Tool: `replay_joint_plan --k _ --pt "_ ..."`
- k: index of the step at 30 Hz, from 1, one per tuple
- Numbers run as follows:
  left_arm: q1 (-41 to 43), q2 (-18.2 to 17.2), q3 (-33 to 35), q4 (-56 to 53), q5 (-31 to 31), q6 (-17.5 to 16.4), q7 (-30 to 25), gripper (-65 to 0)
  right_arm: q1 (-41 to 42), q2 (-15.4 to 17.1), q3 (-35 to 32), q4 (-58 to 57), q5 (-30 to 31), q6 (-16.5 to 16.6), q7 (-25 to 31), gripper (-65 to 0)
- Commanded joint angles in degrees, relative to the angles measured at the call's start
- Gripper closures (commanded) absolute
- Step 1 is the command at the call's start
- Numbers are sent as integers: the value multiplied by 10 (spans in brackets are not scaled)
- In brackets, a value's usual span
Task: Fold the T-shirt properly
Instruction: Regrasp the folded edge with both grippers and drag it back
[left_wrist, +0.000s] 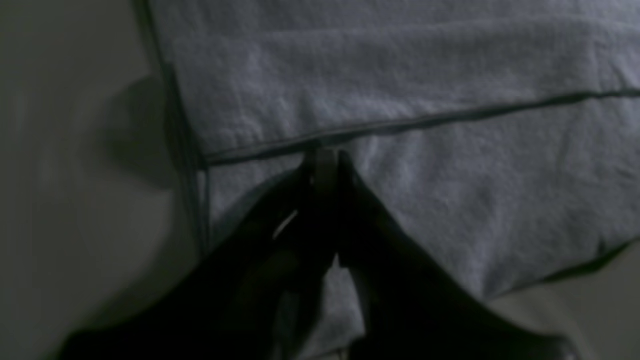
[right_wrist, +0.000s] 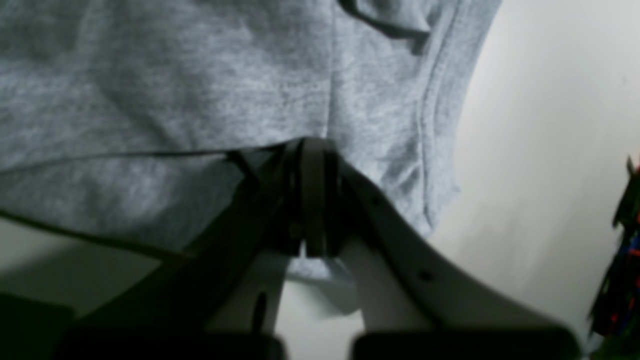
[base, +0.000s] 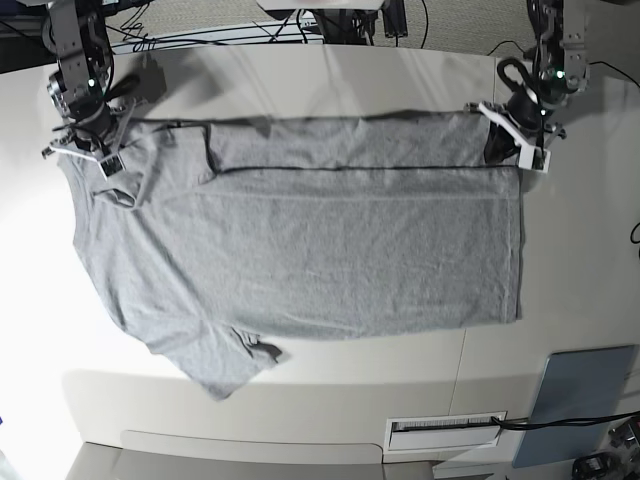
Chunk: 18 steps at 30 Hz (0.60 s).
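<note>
Grey cotton everywhere: the T-shirt lies spread out, far edge held up, over the white table, wide across the middle of it. Far long edge is turned over onto the body in a narrow band, w/ a dark fold line running along it. One short sleeve sticks out at the near side, a bit rumpled at its end. Other sleeve is bunched up by the right gripper.

Left gripper sits at the T-shirt's far corner, on the right side of the base view. In the left wrist view, left gripper has its jaws pressed together right at the folded band's edge; fabric looks pinched there, but it's dark and blurry, so can't swear to what's between them.

Right gripper is at the opposite far corner of the T-shirt, by the bunched sleeve. Right wrist view shows right gripper w/ jaws closed on a layer of grey fabric, cloth hanging over the tips, a stitched hem running down just beside it.

Blue-grey flat panel lies well apart from the T-shirt, off its near corner on the left gripper's side. White vent strip sits just beside the panel. Cables trail beyond the T-shirt's far edge.
</note>
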Motion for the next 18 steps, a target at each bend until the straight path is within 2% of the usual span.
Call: replay_joint_plan --k 1,9,18 --pt "30 -2 5 -9 45 0 93 0 -24 7 3 0 1 15 -33 0" --pt "116 -2 -27 25 48 -8 92 0 -127 7 51 55 -15 14 -15 0" --pt "182 -2 -65 68 47 -36 92 0 -170 5 50 90 -35 6 -13 0"
